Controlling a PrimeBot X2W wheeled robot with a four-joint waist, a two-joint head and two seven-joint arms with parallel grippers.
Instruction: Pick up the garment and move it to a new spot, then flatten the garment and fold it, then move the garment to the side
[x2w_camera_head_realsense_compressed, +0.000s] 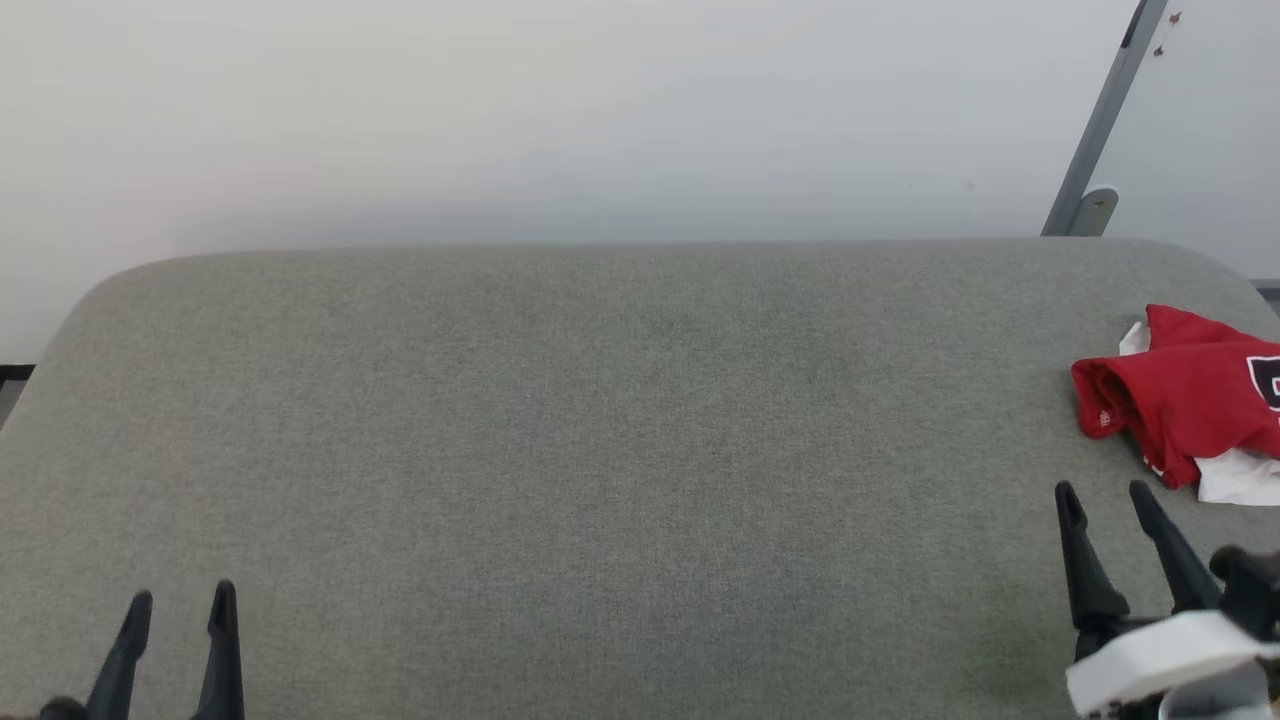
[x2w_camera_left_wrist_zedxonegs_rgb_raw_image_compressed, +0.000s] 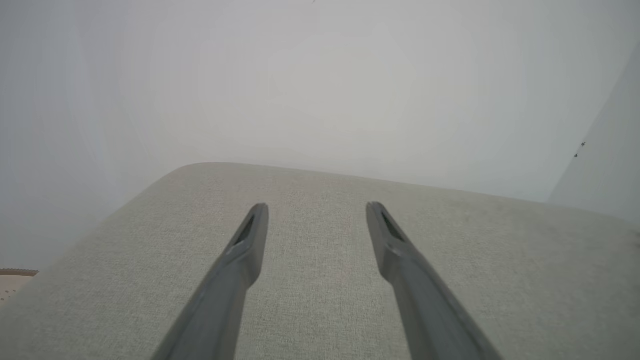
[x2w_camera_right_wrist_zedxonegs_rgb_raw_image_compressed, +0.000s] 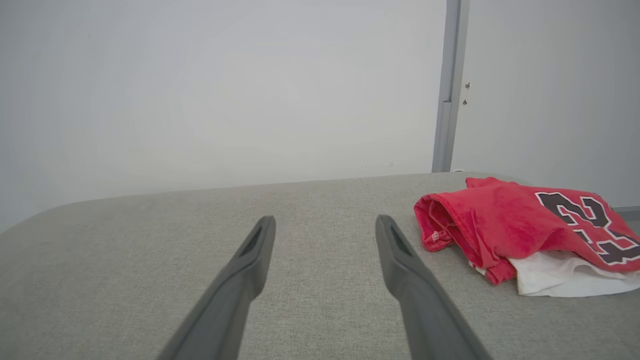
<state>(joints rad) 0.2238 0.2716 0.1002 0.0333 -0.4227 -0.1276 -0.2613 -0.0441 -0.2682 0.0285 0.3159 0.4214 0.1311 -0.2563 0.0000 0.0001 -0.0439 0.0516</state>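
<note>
The garment (x2w_camera_head_realsense_compressed: 1180, 395) is seen bunched at the far right of the head frame, just below mid-height. It is cut off by the frame's right edge and lies on the grey counter (x2w_camera_head_realsense_compressed: 600, 450). It is heaped in soft folds, red cloth over a white layer (x2w_camera_head_realsense_compressed: 1235, 478), with black numerals (x2w_camera_right_wrist_zedxonegs_rgb_raw_image_compressed: 585, 220) partly shown on top.

It is judged light, limp and not slippery. Nothing about it is fragile, but it can be expected to sag and open out when lifted, and a pinch on one layer may leave the rest trailing. A hold is best taken at the rolled red hem (x2w_camera_right_wrist_zedxonegs_rgb_raw_image_compressed: 431, 220) facing frame-left, or on a bunched ridge where several layers can be caught together.

The right jaws are found just below the garment at lower right, fingers (x2w_camera_head_realsense_compressed: 1078, 560) spread wide, nothing between them, clear of the cloth. The left jaws are at lower left, well apart from it, fingers (x2w_camera_head_realsense_compressed: 222, 650) likewise parted and empty.

Beyond the counter, a pale wall (x2w_camera_head_realsense_compressed: 600, 120) and a grey post (x2w_camera_head_realsense_compressed: 1100, 120) are noted at upper right.
</note>
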